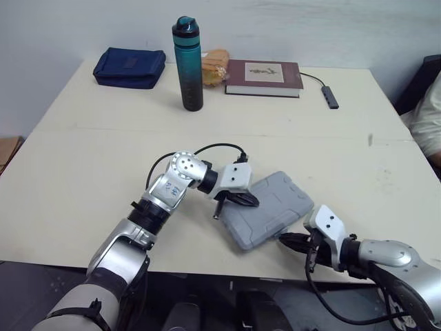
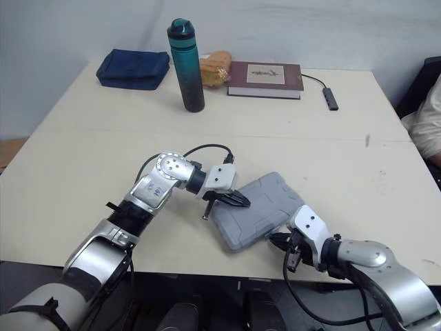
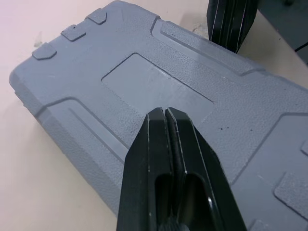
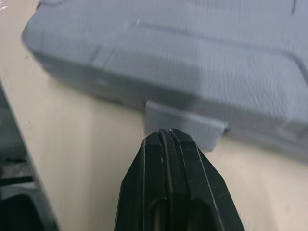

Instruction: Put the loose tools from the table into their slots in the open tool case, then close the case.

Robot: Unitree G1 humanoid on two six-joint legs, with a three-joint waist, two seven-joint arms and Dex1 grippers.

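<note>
The grey plastic tool case point(image 1: 267, 209) lies shut and flat near the table's front edge, turned at an angle. My left gripper point(image 1: 251, 201) rests on its lid with the fingers shut and nothing between them; the left wrist view has those fingertips point(image 3: 166, 118) pressed on the lid's textured panel point(image 3: 159, 86). My right gripper point(image 1: 284, 238) is at the case's front edge, shut and empty. In the right wrist view it point(image 4: 166, 137) points at a grey latch tab point(image 4: 185, 127) sticking out from the case's side.
At the back of the table stand a teal bottle point(image 1: 188, 64), a navy pouch point(image 1: 129, 67), a dark red book point(image 1: 263, 77), an orange-brown item point(image 1: 215, 65) and a small cabled adapter point(image 1: 331, 96). A person's sleeve point(image 1: 428, 114) shows at the right edge.
</note>
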